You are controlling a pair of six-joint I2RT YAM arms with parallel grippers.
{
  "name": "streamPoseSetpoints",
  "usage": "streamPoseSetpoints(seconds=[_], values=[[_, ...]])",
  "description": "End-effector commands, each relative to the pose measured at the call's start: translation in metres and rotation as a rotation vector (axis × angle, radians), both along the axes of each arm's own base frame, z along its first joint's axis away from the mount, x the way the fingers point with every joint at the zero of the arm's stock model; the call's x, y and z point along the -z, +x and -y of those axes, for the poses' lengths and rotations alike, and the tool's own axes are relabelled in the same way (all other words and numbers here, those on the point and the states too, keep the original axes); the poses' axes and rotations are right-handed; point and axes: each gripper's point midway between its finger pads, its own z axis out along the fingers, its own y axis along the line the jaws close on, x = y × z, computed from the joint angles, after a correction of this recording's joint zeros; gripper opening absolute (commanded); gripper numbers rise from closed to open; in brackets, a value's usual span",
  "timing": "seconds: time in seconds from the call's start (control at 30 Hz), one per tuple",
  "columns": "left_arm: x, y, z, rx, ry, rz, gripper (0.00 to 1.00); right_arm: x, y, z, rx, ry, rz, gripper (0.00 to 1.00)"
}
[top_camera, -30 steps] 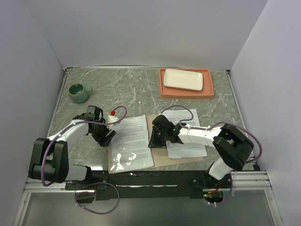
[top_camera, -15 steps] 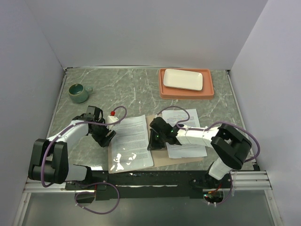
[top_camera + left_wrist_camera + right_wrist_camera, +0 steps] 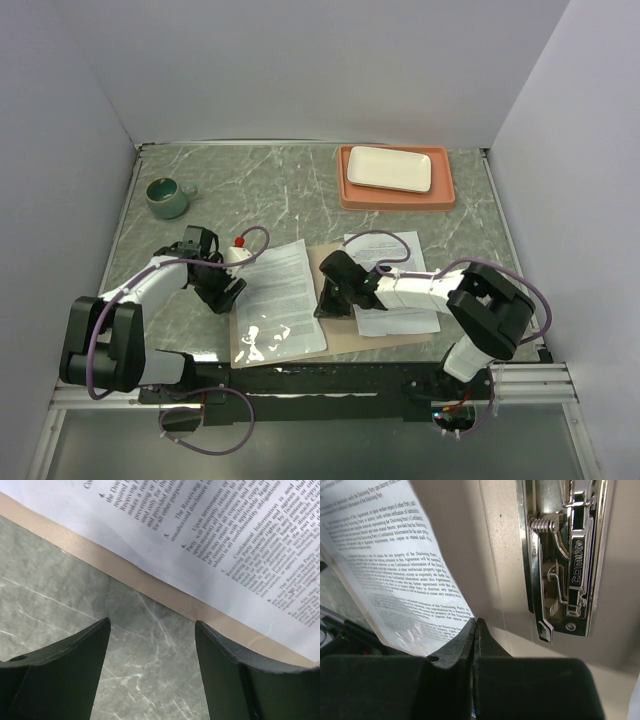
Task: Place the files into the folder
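The tan folder [image 3: 340,332] lies open on the marble table near the front. A printed file in a glossy sleeve [image 3: 280,300] lies on its left half. A second printed file [image 3: 400,320] lies on the right half, partly under my right arm. My right gripper [image 3: 325,300] is shut on the sleeved file's right edge; in the right wrist view its jaws [image 3: 475,622] pinch the file [image 3: 395,570] above the folder's inside [image 3: 495,555] and its metal clip [image 3: 565,560]. My left gripper [image 3: 228,290] is open and empty on the table beside the folder's left edge [image 3: 165,592], its jaws [image 3: 152,625] over bare marble.
A teal mug [image 3: 165,197] stands at the back left. A salmon tray [image 3: 445,190] holding a white plate [image 3: 390,168] is at the back right. A small white piece with a red plug is part of my left wrist.
My right gripper has closed on the sleeved file's right edge. The left arm has barely moved.
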Motion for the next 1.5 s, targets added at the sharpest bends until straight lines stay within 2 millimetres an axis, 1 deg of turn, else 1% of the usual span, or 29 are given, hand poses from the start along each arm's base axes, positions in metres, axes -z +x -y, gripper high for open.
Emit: streamPoseSetpoints(seconds=[0.0,0.17,0.3,0.43,0.63,0.67,0.7,0.73,0.8,0.83,0.87,0.9,0.93,0.97,1.0,1.03,1.07,1.1,1.13,1.17,1.2,1.27,1.33,1.37,1.43,1.47], values=[[-0.004,-0.010,0.000,0.008,0.002,-0.026,0.74,-0.016,0.014,-0.014,0.065,0.065,0.036,0.00],[-0.004,-0.010,0.001,0.004,-0.006,-0.026,0.74,-0.016,0.003,-0.023,0.021,0.085,0.000,0.00],[-0.003,-0.009,0.001,0.006,-0.006,-0.021,0.74,-0.013,-0.008,-0.022,0.004,0.085,-0.036,0.00],[-0.005,-0.006,0.003,0.006,-0.014,-0.021,0.74,-0.017,-0.013,-0.025,-0.016,0.083,-0.043,0.00],[-0.009,0.000,0.005,0.000,-0.020,-0.016,0.74,-0.013,-0.019,-0.034,-0.066,0.063,-0.064,0.00],[-0.012,0.003,0.005,-0.003,-0.020,-0.008,0.74,-0.014,-0.019,-0.034,-0.074,0.057,-0.064,0.01],[-0.014,0.004,0.005,-0.015,-0.021,-0.006,0.73,-0.014,-0.018,-0.032,-0.077,0.046,-0.060,0.19],[-0.017,0.006,0.005,-0.021,-0.021,-0.001,0.73,-0.014,-0.019,-0.030,-0.080,0.034,-0.055,0.27],[-0.028,0.015,0.004,-0.039,-0.015,0.029,0.73,-0.022,-0.015,-0.023,-0.087,0.002,-0.017,0.44],[-0.032,0.018,0.003,-0.046,-0.013,0.039,0.72,-0.026,-0.014,-0.020,-0.090,-0.006,-0.005,0.47],[-0.042,0.025,0.003,-0.059,-0.007,0.062,0.72,-0.036,-0.010,-0.020,-0.104,-0.005,0.030,0.50],[-0.047,0.027,0.003,-0.071,-0.010,0.060,0.72,-0.038,-0.011,-0.014,-0.109,-0.037,0.030,0.54],[-0.053,0.030,0.004,-0.077,-0.014,0.066,0.72,-0.041,-0.009,-0.011,-0.114,-0.055,0.040,0.55],[-0.067,0.040,0.006,-0.084,-0.027,0.096,0.71,-0.051,-0.004,-0.012,-0.127,-0.060,0.076,0.57],[-0.072,0.040,0.008,-0.103,-0.036,0.088,0.72,-0.053,-0.006,-0.006,-0.135,-0.089,0.075,0.57],[-0.080,0.044,0.009,-0.111,-0.047,0.100,0.70,-0.057,-0.004,-0.003,-0.138,-0.103,0.085,0.57],[-0.094,0.053,0.013,-0.116,-0.065,0.128,0.70,-0.068,0.000,-0.003,-0.145,-0.099,0.118,0.57],[-0.100,0.050,0.020,-0.122,-0.105,0.104,0.69,-0.069,0.000,0.002,-0.147,-0.116,0.127,0.55],[-0.106,0.050,0.026,-0.122,-0.133,0.093,0.65,-0.072,0.004,0.006,-0.145,-0.133,0.156,0.53],[-0.116,0.054,0.034,-0.112,-0.164,0.093,0.63,-0.076,0.005,0.012,-0.141,-0.133,0.172,0.52],[-0.121,0.051,0.044,-0.109,-0.212,0.071,0.61,-0.076,0.009,0.018,-0.129,-0.155,0.197,0.51],[-0.122,0.049,0.060,-0.071,-0.232,0.055,0.60,-0.073,0.011,0.029,-0.141,-0.206,0.220,0.51],[-0.118,0.052,0.067,-0.065,-0.214,0.070,0.60,-0.066,0.015,0.041,-0.145,-0.277,0.238,0.52],[-0.112,0.049,0.072,-0.046,-0.208,0.053,0.60,-0.061,0.017,0.043,-0.149,-0.301,0.239,0.53],[-0.107,0.047,0.076,-0.040,-0.211,0.027,0.59,-0.056,0.020,0.046,-0.159,-0.337,0.245,0.56],[-0.105,0.046,0.077,-0.038,-0.212,0.010,0.59,-0.052,0.022,0.043,-0.165,-0.347,0.237,0.56]])
